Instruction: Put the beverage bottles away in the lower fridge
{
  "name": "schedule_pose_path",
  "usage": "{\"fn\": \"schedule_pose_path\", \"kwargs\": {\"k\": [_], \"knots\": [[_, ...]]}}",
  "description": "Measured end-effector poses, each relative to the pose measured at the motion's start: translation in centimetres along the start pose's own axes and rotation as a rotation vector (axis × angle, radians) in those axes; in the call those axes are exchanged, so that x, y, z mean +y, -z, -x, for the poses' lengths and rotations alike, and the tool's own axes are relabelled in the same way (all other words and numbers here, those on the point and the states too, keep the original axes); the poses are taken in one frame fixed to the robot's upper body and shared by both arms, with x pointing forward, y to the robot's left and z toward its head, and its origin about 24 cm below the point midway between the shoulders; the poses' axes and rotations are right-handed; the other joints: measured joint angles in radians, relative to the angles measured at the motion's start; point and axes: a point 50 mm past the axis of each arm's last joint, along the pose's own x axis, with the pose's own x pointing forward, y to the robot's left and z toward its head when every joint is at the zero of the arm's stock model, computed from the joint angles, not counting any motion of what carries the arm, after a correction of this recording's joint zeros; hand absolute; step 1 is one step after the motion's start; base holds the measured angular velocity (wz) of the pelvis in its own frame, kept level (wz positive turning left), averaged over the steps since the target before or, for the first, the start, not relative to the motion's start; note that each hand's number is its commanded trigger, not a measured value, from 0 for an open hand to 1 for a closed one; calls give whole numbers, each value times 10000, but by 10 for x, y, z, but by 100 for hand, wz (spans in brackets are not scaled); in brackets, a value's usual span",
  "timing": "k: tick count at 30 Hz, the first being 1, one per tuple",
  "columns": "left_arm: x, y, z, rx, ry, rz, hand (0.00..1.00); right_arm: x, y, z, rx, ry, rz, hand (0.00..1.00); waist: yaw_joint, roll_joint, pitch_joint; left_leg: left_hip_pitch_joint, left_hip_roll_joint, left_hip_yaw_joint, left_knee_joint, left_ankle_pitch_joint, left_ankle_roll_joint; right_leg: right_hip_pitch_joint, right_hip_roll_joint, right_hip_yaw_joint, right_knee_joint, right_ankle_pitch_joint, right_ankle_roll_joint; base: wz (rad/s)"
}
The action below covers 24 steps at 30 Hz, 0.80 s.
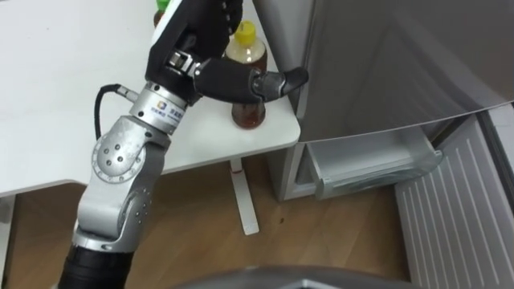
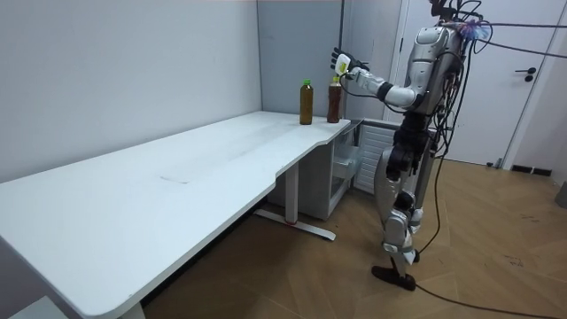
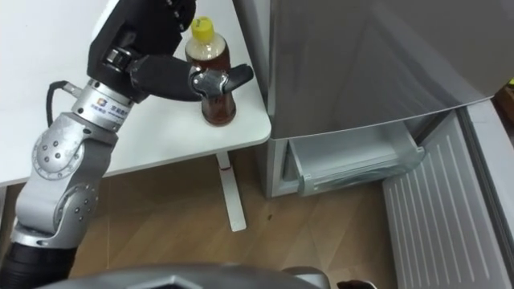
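Nearest the head camera, the left arm rose from the lower left, its silver elbow bent over the wooden floor (image 1: 345, 241) and its forearm angled up across the white table (image 1: 64, 96). The left hand (image 1: 221, 76) hung over the table's corner, at the yellow-capped bottle (image 1: 249, 112) of brown drink standing upright there. Seen from above, the thumb (image 1: 277, 80) stretched straight across the front of the bottle's body. The fingers (image 1: 213, 20) were spread high beside the cap, wide apart and not closed on the bottle. Whether any of them touched the bottle could not be told.

Just past that hand, a green-capped bottle (image 1: 161, 8) stood further along the table. To the right of the table's corner stood the grey fridge (image 1: 385, 64), with its lower door (image 1: 458, 217) swung open and a clear shelf (image 1: 377, 164) on view.

The room view added the robot standing upright on the floor at the table's far end, left arm reaching forward below shoulder height and the hand raised at cap level. Both bottles stood side by side near the table's edge, with the open lower fridge just beyond them.
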Motion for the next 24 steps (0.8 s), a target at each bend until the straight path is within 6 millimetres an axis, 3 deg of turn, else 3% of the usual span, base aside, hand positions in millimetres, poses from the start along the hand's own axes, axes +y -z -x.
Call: {"fn": "schedule_pose_path", "kwargs": {"k": [24], "knots": [[5,-1,1,-29,-428,-78,0,3,0,0,31,-48,314,0,18,-34,28,-94,-7,-45,66,2,-3,-41,-6,-14,1,-2,-3,0]]}}
